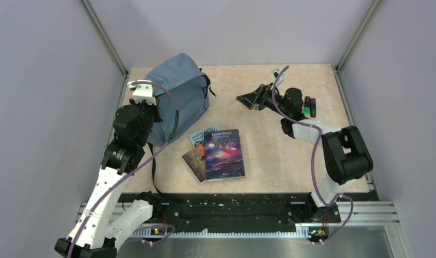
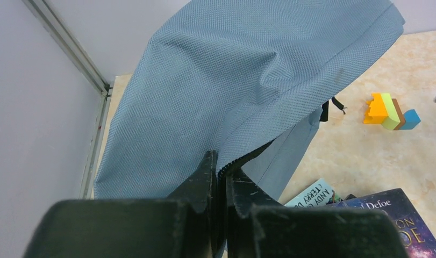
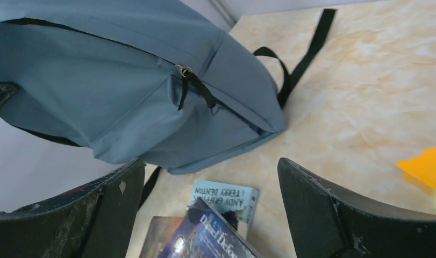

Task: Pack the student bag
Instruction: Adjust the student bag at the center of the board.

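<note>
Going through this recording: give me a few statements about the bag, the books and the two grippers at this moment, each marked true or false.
1. The left gripper is shut on the fabric of the student bag. True.
2. The right gripper holds a book. False: its jaws stand wide open with nothing between them.
3. All the books are already inside the bag. False: the Daniel Defoe book, a teal book and a brown book lie on the table beside it.
4. The Daniel Defoe book lies on top, overlapping the other two. True.
</note>
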